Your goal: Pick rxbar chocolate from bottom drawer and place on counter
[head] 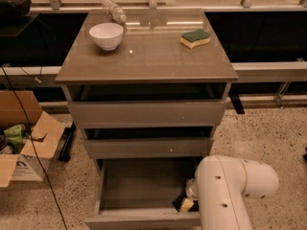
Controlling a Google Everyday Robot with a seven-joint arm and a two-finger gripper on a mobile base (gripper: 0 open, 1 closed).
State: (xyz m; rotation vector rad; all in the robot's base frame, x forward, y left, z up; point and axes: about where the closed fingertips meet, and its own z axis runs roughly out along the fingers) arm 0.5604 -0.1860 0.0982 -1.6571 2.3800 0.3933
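The bottom drawer (139,183) is pulled out, and its grey floor shows. My white arm (230,188) reaches down into its right front corner. The gripper (188,199) is low in that corner, mostly hidden behind the arm. A small black object (178,203), which looks like the rxbar chocolate, lies right at the gripper with a pale yellowish piece beside it. I cannot tell whether it is held. The glossy grey-brown counter (148,56) tops the cabinet.
On the counter stand a white bowl (106,35), a green-and-yellow sponge (195,38) and a lying plastic bottle (114,11). The two upper drawers (146,114) are slightly open. An open cardboard box (24,138) and a black cable (29,143) are on the floor at left.
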